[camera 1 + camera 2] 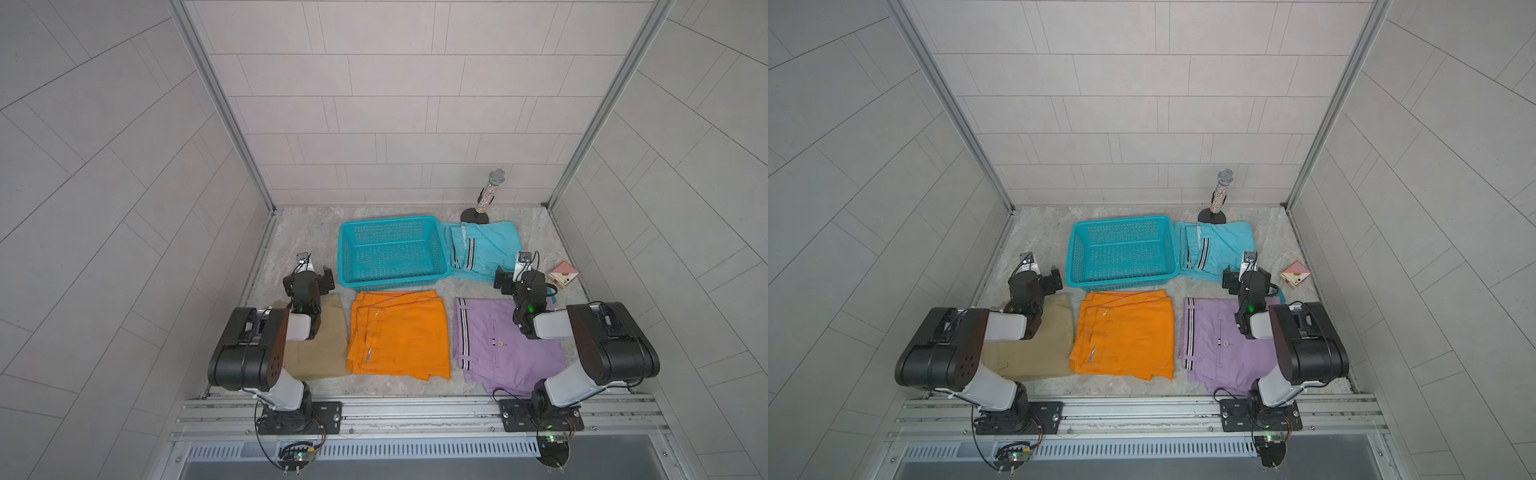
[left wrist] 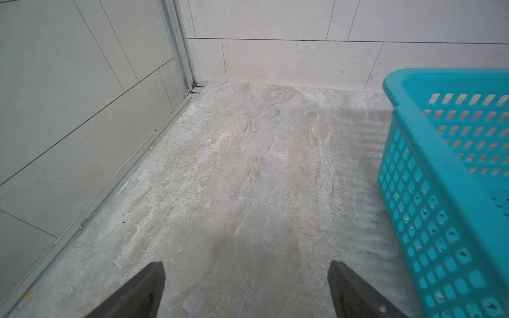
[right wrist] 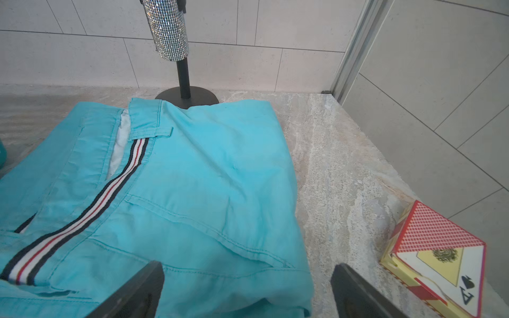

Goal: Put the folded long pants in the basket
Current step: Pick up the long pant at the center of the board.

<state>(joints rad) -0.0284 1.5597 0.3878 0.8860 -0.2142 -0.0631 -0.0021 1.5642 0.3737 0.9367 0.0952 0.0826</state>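
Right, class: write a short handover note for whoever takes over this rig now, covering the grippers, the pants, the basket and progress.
The left gripper is open and empty, over bare tabletop beside the basket.
The right gripper is open and empty, above the light blue pants.
The basket is empty. The light blue pants lie right of it. The tan pants, orange pants and lilac pants lie in a row in front.
Done: nothing.
Left: all four pairs into the basket.

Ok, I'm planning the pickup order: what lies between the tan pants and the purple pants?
The orange pants lie between the tan pants and the purple pants, all three in one row. This shows in both top views.
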